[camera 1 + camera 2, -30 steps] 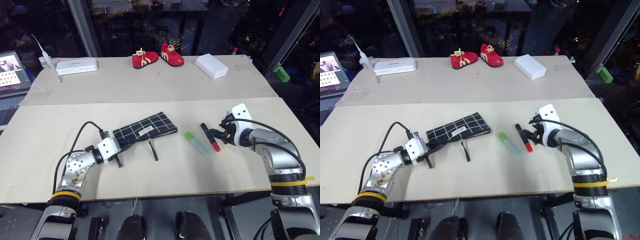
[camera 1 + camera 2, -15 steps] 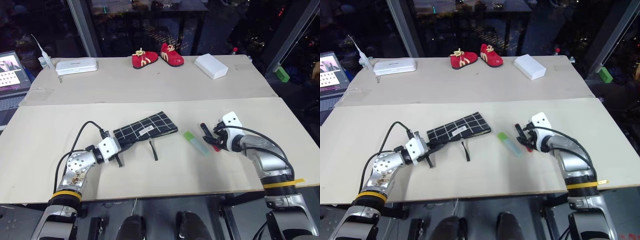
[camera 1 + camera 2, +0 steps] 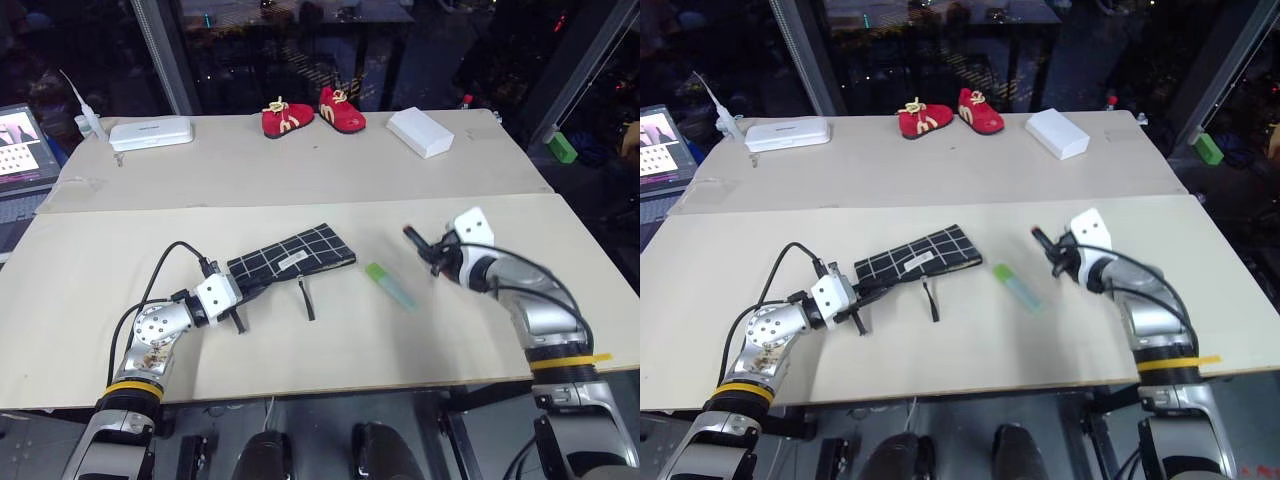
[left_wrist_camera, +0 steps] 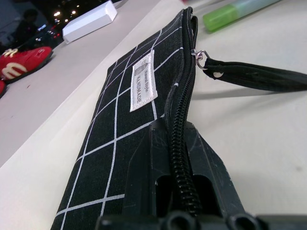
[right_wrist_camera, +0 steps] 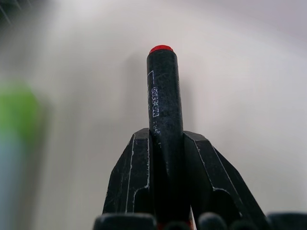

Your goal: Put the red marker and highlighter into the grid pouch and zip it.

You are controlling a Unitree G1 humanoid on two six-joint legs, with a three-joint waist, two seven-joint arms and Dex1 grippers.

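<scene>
right gripper (image 5: 163, 177) clamped on red marker (image 5: 164, 110), lifted off table (image 3: 330, 350), long axis in line with fingers, pointing toward grid pouch (image 3: 291, 260) | highlighter (image 3: 391, 285) flat between, slanted | left gripper (image 4: 177, 191) closed on pouch's zip edge

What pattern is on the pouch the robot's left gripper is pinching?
The grid pouch is black with thin white grid lines and a small white label, clearest in the left wrist view.
</scene>
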